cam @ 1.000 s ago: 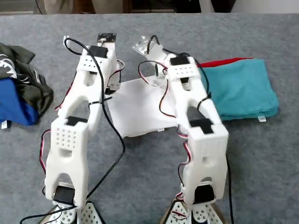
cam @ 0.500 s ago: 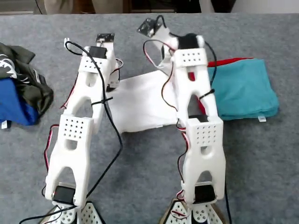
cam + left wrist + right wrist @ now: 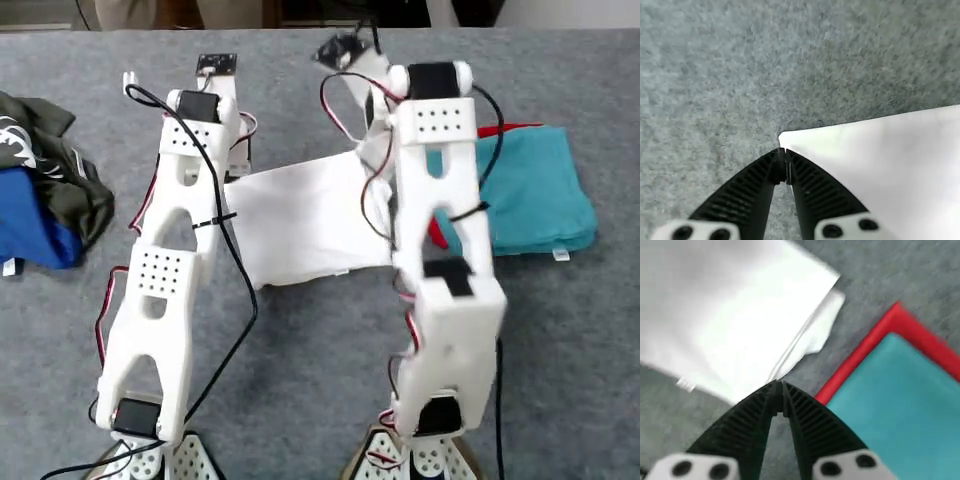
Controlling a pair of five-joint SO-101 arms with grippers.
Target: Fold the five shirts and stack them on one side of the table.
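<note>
left gripper closed on a white shirt corner | right gripper closed, apparently on its other edge | right wrist: red shirt under teal shirt | high: dark pile at table far left

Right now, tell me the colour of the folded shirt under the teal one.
Red shirt; clearest in the right wrist view.

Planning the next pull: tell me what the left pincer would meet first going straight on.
The white shirt: its corner sits right at the shut tips of the left pincer, apparently pinched. Beyond it lies grey table cover; depth is unclear.
</note>
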